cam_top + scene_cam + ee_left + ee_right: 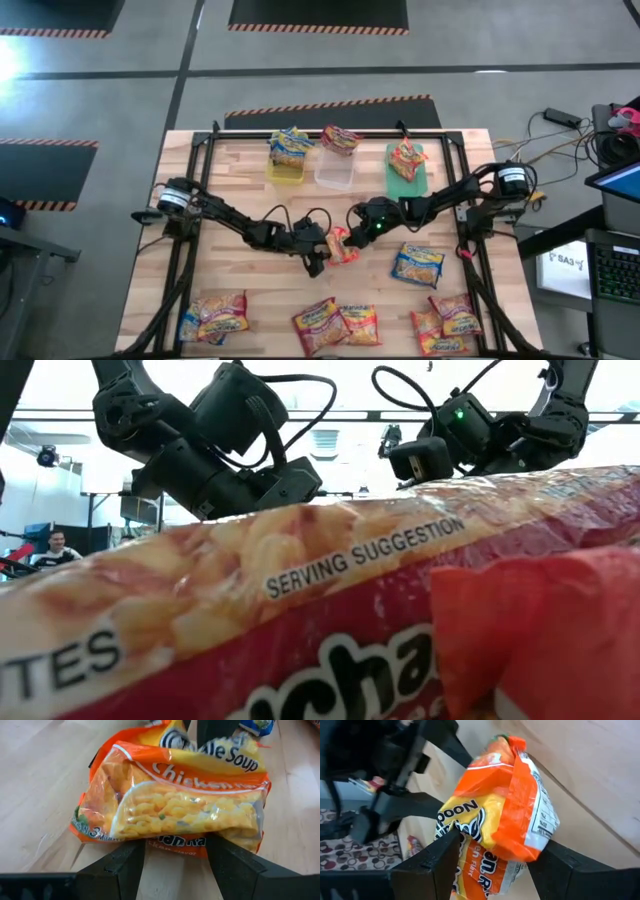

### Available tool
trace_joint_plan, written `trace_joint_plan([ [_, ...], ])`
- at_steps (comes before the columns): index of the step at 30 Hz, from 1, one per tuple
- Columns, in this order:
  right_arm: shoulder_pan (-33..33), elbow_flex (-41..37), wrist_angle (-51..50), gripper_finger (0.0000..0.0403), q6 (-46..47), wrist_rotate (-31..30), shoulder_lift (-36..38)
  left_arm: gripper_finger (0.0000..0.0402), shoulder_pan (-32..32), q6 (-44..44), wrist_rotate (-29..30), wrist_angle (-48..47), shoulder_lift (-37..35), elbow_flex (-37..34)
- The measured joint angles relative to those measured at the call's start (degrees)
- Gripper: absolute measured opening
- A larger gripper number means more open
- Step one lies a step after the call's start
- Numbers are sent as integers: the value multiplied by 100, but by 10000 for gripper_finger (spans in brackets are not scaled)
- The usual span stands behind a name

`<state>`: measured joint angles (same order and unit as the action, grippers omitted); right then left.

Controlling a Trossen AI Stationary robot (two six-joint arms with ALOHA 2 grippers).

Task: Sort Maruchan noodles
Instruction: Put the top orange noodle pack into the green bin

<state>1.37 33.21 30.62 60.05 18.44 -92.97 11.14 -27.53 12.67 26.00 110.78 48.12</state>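
Orange noodle packet (341, 245) mid-worktop (250, 200), clamped btwn left gripper (318, 262) fingers; right gripper (352, 238) fingers around it, not yet gripping.

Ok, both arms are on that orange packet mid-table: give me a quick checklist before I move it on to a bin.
1. Orange packet sits between the left gripper fingers, raised off the table: ok.
2. Right gripper fingers bracket the same packet: ok, though not yet gripping; a firm grip by the left side: cannot tell.
3. Only one packet held: ok, by the wrist views.
4. Bins at the far edge reachable: yellow bin, clear bin and green bin each already hold packets, with room: cannot tell.
5. Path to the bins free of loose packets: ok; the blue-and-yellow packet lies to the right side.
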Motion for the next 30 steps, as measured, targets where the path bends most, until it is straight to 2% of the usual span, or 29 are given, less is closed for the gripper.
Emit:
trace_joint_plan([
  [8, 0, 11, 98, 195, -136, 21, -218, 196, 2, 2, 7, -2, 0, 37],
  [23, 0, 4, 115, 36, -214, 93, -164, 196, 2, 2, 24, -11, 0, 37],
  [26, 1, 4, 117, 16, -215, 125, -163, 196, 2, 2, 24, -17, 0, 37],
  [30, 7, 0, 99, 11, -225, 234, -106, 196, 2, 2, 15, -23, 0, 37],
])
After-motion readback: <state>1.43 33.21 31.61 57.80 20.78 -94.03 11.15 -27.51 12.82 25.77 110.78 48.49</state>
